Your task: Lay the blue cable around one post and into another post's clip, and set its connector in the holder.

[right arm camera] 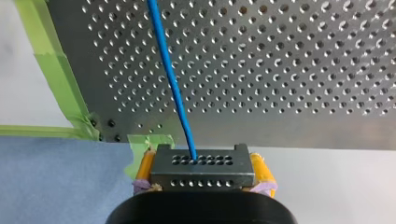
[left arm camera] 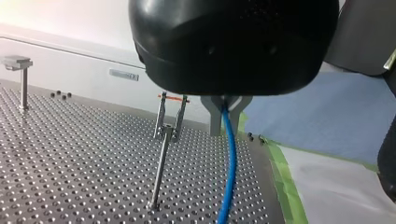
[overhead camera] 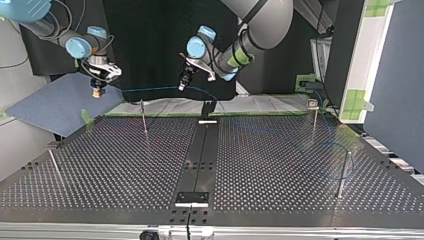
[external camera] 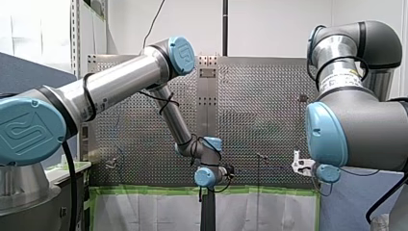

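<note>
Clamps the connector (right arm camera: pixel 202 161) in the right claw (right arm camera: pixel 203 170), pinches the blue cable (left arm camera: pixel 229 158) in the left claw (left arm camera: pixel 226 110), strung clear of the table (left arm camera: pixel 70 163), seemingly for looping a post (left arm camera: pixel 159 170).

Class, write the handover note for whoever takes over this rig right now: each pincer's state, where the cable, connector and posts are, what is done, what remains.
Left pincer: shut on the blue cable, near the clip post; the cable hangs apart from the clip.
Right pincer: shut on the connector, held in the air just past the table edge.
Done: the cable seems to loop round the post at the top view's right; it is faint, so check.
Left: cable into the clip, connector into its holder.
</note>
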Robot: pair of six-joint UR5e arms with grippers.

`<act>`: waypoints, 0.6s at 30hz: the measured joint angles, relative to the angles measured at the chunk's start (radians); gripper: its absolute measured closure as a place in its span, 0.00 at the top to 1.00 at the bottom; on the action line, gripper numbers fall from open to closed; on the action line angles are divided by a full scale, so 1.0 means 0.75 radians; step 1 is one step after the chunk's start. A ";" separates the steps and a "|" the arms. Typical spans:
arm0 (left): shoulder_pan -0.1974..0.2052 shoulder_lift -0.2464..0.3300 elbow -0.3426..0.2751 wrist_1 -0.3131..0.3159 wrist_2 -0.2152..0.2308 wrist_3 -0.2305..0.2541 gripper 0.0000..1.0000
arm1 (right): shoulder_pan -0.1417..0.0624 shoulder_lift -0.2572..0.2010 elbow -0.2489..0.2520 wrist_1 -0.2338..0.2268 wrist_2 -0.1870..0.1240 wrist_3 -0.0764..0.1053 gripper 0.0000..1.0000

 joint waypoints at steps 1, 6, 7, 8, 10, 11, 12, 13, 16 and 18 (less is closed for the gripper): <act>0.002 0.000 0.000 0.000 0.000 0.000 0.00 | -0.002 0.000 -0.003 0.001 0.000 0.001 0.00; 0.005 -0.001 0.010 -0.001 0.002 -0.002 0.00 | -0.004 0.000 -0.012 -0.005 0.012 0.026 0.00; 0.006 -0.001 0.012 -0.002 0.003 -0.002 0.00 | -0.004 0.000 -0.014 -0.007 0.012 0.030 0.00; 0.006 -0.001 0.015 -0.003 0.004 -0.003 0.00 | -0.005 0.000 -0.016 -0.008 0.012 0.033 0.00; 0.006 -0.001 0.021 -0.004 0.007 -0.005 0.00 | -0.005 0.000 -0.019 -0.010 0.013 0.039 0.00; 0.006 -0.001 0.022 -0.005 0.009 -0.006 0.00 | -0.005 0.000 -0.021 -0.010 0.013 0.042 0.00; 0.006 -0.001 0.024 -0.005 0.010 -0.006 0.00 | -0.006 0.000 -0.024 -0.011 0.013 0.050 0.00; 0.005 -0.001 0.024 -0.005 0.010 -0.007 0.00 | -0.006 0.000 -0.027 -0.012 0.013 0.057 0.00; 0.002 0.000 0.025 -0.004 0.011 -0.008 0.00 | -0.006 0.000 -0.039 -0.011 0.012 0.072 0.00; 0.001 0.000 0.027 -0.004 0.012 -0.010 0.00 | -0.006 0.000 -0.046 -0.009 0.012 0.077 0.00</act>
